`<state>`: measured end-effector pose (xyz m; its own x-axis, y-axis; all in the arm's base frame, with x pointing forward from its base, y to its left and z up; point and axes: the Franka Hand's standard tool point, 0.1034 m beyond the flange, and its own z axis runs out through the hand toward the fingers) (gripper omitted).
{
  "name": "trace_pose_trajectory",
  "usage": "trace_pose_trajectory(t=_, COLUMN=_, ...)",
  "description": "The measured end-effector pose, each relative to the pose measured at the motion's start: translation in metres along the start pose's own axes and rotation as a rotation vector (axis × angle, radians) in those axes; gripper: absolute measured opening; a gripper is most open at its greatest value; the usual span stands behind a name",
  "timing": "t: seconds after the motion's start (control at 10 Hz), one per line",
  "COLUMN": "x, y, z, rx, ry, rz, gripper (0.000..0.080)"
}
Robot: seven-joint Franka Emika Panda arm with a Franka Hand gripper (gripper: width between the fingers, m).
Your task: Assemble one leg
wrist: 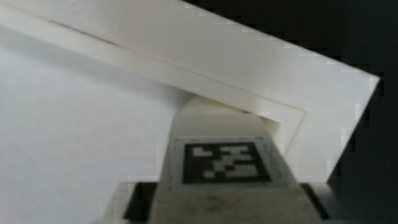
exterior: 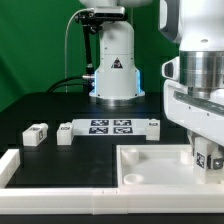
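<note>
The end effector (exterior: 207,160) is clamped on a leg (exterior: 209,156), a stubby white plastic block with a black-and-white square tag, right over the big panel (exterior: 150,165) at the table's (exterior: 30,110) front right. The wrist view shows the tagged leg (wrist: 224,160) against the smooth white panel (wrist: 89,130) and its raised rim. Three more legs (exterior: 37,134) (exterior: 66,132) sit on the matte black table near the marker board (exterior: 110,126).
</note>
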<state>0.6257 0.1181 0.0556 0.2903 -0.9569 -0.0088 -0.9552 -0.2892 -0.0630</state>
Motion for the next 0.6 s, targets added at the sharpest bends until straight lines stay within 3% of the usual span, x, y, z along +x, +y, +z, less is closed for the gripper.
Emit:
trace_pose_trajectory(t=0.1, x=-0.0002, y=-0.0003, z=-0.0001, rx=0.001, ry=0.000, rz=-0.033, gripper=0.0268)
trace_pose_trajectory(t=0.2, x=-0.0004, y=-0.0004, z=-0.0001, rx=0.002, ry=0.000, rz=-0.079, gripper=0.0468)
trace_pose_trajectory(t=0.3, x=-0.0016, y=-0.0011, z=-0.0007, rx=0.004, ry=0.000, rz=-0.107, gripper=0.0585)
trace_pose_trajectory(t=0.6, x=-0.0037, y=-0.0030, z=-0.0034, rx=0.006, ry=0.007, rz=-0.490, gripper=0.0647)
